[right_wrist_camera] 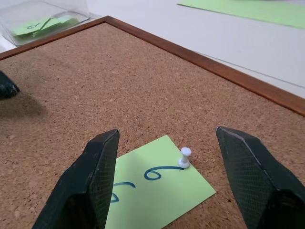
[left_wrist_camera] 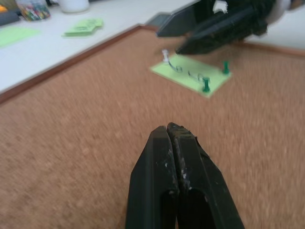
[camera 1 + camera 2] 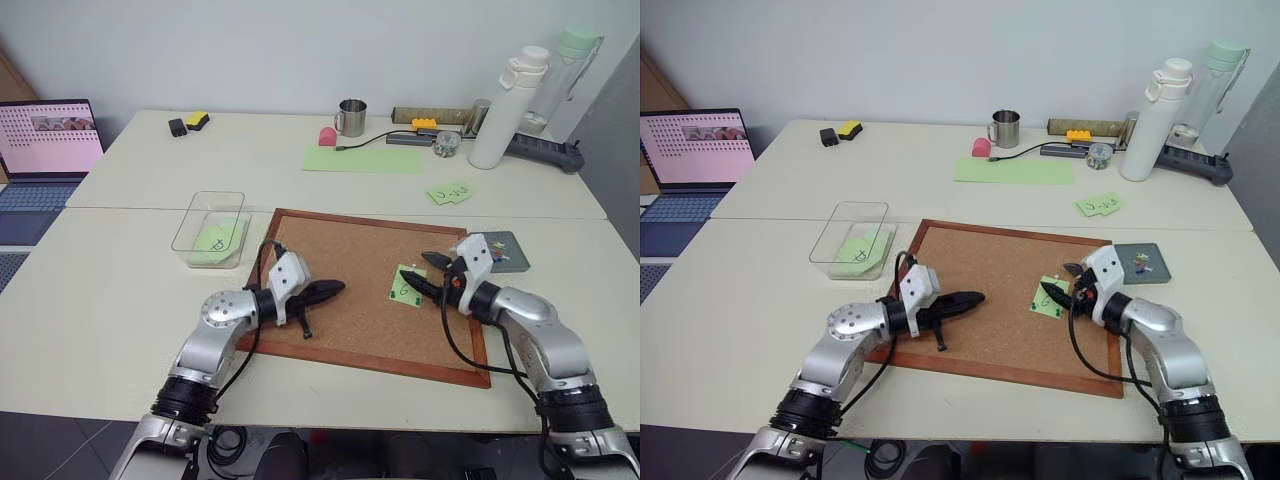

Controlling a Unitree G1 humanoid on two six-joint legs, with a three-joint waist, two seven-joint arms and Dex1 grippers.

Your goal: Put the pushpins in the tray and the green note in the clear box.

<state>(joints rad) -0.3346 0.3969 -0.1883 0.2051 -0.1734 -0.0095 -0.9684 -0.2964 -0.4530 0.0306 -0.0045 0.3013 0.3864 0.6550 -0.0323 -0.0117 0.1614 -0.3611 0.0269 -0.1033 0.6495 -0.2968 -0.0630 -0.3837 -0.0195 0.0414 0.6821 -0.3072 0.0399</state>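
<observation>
From the head, a cork board lies on the worktop. The green note is pinned near the board's right side. The right tool is partly open right at the note, holding nothing. The left tool is shut tight over the middle of the board, empty. The clear box sits left of the board with green paper inside. The tray sits just right of the board.

The left wrist shows two green pushpins and a white one in the note.

The right wrist shows the white pushpin between the open fingers.
</observation>
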